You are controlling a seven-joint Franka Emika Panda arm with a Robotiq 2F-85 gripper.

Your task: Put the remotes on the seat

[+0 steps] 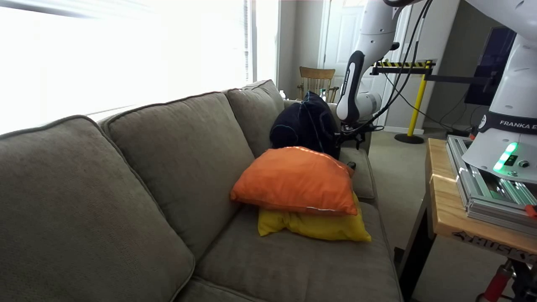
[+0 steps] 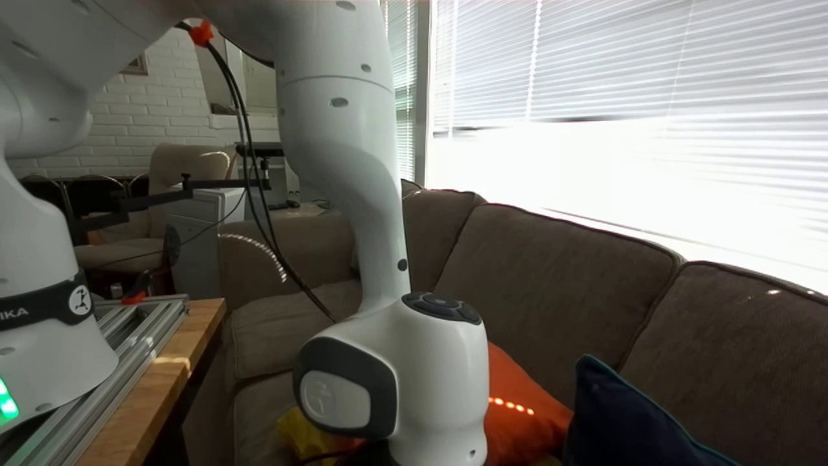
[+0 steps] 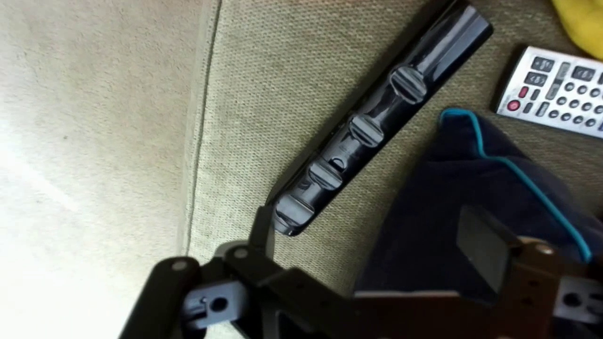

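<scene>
1. The claw (image 3: 372, 240) stood with its two fingers (image 3: 481, 249) well apart, over the seat (image 3: 282, 70) and the navy pillow (image 3: 424, 226) as the wrist view showed them.
2. The dark remote (image 3: 379, 115) lay aslant on the seat, one end just beside a fingertip (image 3: 261, 230); whether the two touched, I could not tell.
3. The pale grey-white remote (image 3: 556, 92) also lay on the seat, between the navy pillow and the yellow pillow (image 3: 584, 23), partly cut off at the edge of the view.
4. In an exterior view, the orange pillow (image 1: 293, 180) rested on the yellow pillow, with the navy pillow standing tilted beyond them on the sofa (image 1: 168, 142).
5. The claw hung there beside the navy pillow, near the sofa's front edge, at the end of the arm (image 1: 373, 42).
6. In an exterior view, the arm's wrist (image 2: 433, 382) hid part of the orange pillow.
</scene>
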